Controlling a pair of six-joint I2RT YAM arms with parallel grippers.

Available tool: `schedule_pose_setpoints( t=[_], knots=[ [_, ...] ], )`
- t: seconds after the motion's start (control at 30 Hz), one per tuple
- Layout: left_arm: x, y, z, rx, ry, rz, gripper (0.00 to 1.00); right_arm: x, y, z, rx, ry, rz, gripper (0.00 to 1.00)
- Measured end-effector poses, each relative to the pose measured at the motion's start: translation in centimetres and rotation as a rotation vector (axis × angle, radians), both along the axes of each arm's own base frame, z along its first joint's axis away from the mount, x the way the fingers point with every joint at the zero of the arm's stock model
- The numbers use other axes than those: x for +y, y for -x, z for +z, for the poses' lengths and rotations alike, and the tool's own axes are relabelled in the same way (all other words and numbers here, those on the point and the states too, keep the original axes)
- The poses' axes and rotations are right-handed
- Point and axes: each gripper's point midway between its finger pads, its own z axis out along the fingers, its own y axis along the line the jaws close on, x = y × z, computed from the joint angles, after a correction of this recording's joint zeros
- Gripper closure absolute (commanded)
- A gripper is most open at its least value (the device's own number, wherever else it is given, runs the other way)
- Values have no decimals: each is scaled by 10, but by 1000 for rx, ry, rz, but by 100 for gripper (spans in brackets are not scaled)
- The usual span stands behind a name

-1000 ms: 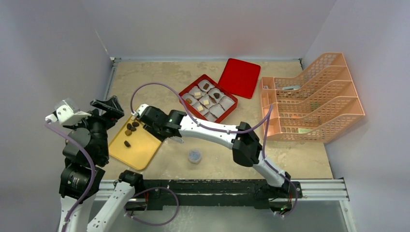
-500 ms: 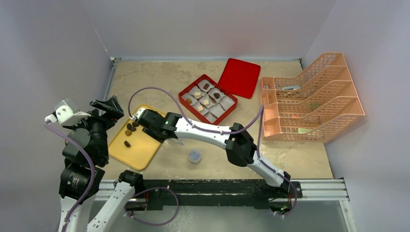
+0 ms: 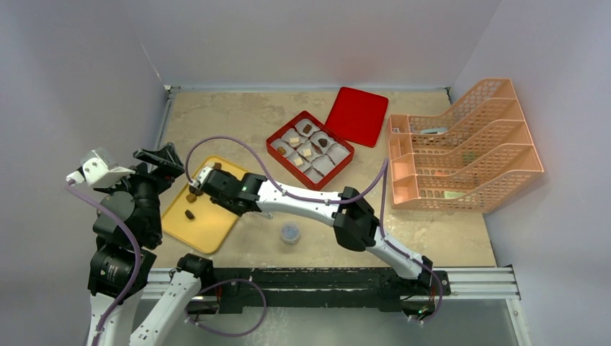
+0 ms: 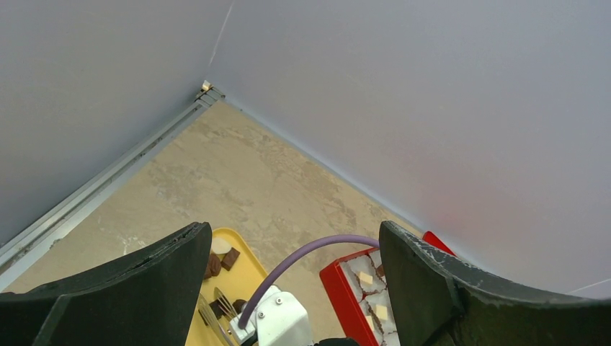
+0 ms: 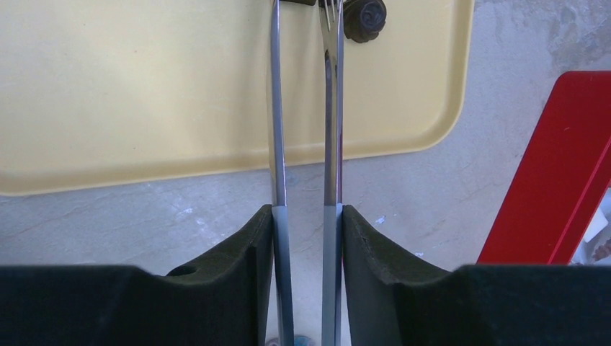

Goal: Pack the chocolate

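Far left: left gripper (image 4: 294, 229) is raised above the table's left edge, jaws spread wide and holding nothing.
Yellow tray (image 3: 205, 225): is carrying the loose chocolate (image 3: 189, 214), a few dark lumps toward its far end and one nearer the middle.
Handling (judged): lumps are looking light, firm and smooth, apt to skid or roll, so pinching each across its sides with gentle pressure is seeming best.
Tool: right gripper (image 5: 306, 213) is clamping metal tongs (image 5: 331, 108), jaws partway closed. The prongs are standing a narrow gap apart with a dark lump between their tips, and one forked tip is just beside another dark lump.
Grey cap (image 3: 290, 232): is sitting alone on the table, near the tray.
Red box (image 3: 272, 138): is holding white paper cups, several showing a dark or tan piece, some looking unfilled.
Red lid (image 3: 357, 115): is lying off, just beside the box.
Peach rack (image 3: 497, 166): contents are too small to tell.
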Motion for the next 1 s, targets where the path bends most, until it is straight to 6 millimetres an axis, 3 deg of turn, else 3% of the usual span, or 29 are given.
schedule_pose_setpoints(
  t=[0.6, 1.0],
  knots=[
    [0, 0, 0, 0, 1, 0, 14, -4, 7, -9, 19, 10, 3, 73],
    [-1, -3, -11, 23, -5, -1, 15, -23, 16, 29, 26, -42, -20, 74]
  ],
)
